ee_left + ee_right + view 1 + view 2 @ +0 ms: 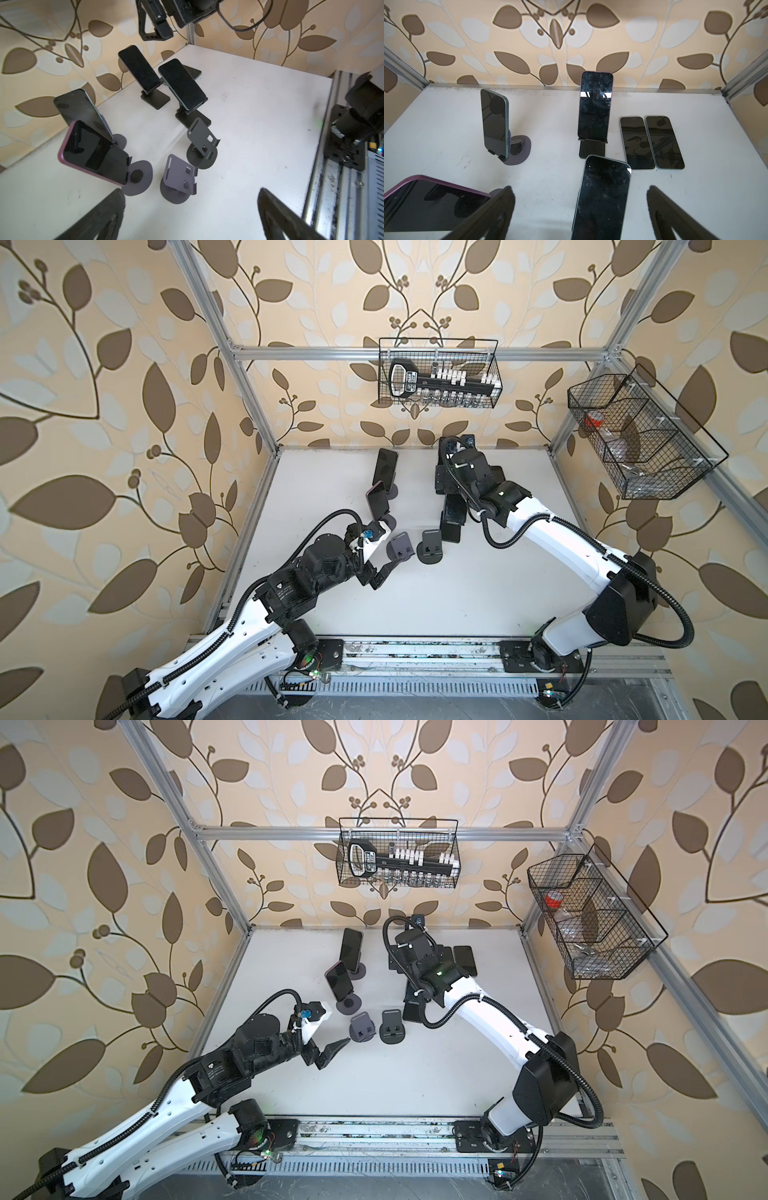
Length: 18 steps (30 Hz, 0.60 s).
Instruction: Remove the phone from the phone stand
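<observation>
- Black fingers (492,212) of the right gripper (580,187) fill the foreground of the right wrist view, spread wide apart and holding nothing.
- Directly between those 2 fingers, lower than the claw and touching neither, leans a dark-screened phone with a green rim (602,197). It sits tilted on a black rectangular-based stand (182,118).
- Just ahead of that claw, a pink-rimmed phone (595,108) stands nearly upright on a black folding stand (591,148).
- Ahead and on the claw's outer side, 2 dark flat phones (636,143) (664,143) lie side by side on the white table (695,187).
- Ahead and toward the other arm, a teal-edged phone (495,122) stands on a round purple stand (519,153).
- Over by the left gripper (191,191), the jaws also gape wide and empty, well above the table.
- Just ahead of that claw, in line with the gap between its fingers, sits an empty purple-grey bent-metal stand (178,176), with an empty dark grey metal stand (200,137) beyond it.
- Ahead on that claw's outer side, a purple-rimmed phone (93,153) leans on a round purple-grey base (143,182), apart from the fingers.
</observation>
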Available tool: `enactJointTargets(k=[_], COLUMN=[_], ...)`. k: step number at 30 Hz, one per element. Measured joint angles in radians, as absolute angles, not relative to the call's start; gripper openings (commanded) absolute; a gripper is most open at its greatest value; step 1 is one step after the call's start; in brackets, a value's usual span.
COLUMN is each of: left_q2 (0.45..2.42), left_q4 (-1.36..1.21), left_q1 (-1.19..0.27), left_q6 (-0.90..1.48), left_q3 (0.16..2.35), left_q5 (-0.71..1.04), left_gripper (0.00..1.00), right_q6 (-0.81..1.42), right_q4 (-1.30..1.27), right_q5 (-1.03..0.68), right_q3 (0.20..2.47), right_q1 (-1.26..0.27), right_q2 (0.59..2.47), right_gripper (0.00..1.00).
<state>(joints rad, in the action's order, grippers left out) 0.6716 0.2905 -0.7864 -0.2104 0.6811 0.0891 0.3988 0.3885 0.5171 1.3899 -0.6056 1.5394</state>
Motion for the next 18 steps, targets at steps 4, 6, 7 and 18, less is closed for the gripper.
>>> enactJointTargets(k=[4, 6, 7, 18], left_q2=[0.688, 0.707, 0.713, 0.735], left_q4=[0.287, 0.288, 0.288, 0.284], left_q1=[-0.786, -0.786, -0.786, -0.786], left_q6=[-0.215, -0.215, -0.216, -0.204], left_q3=[0.682, 0.687, 0.69, 0.71], left_q5=[0.145, 0.165, 0.174, 0.21], left_gripper=[0.99, 0.99, 0.99, 0.99], right_q6=[0.45, 0.469, 0.473, 0.533], right_q4=[0.401, 0.401, 0.401, 0.438], right_q5=[0.51, 0.481, 0.468, 0.395], right_q3=[1.39, 1.389, 1.389, 1.413], right_q1=[-0.606, -0.605, -0.605, -0.606], right_q2=[1.536, 1.536, 1.536, 1.588], right_gripper=[0.84, 0.8, 0.8, 0.83])
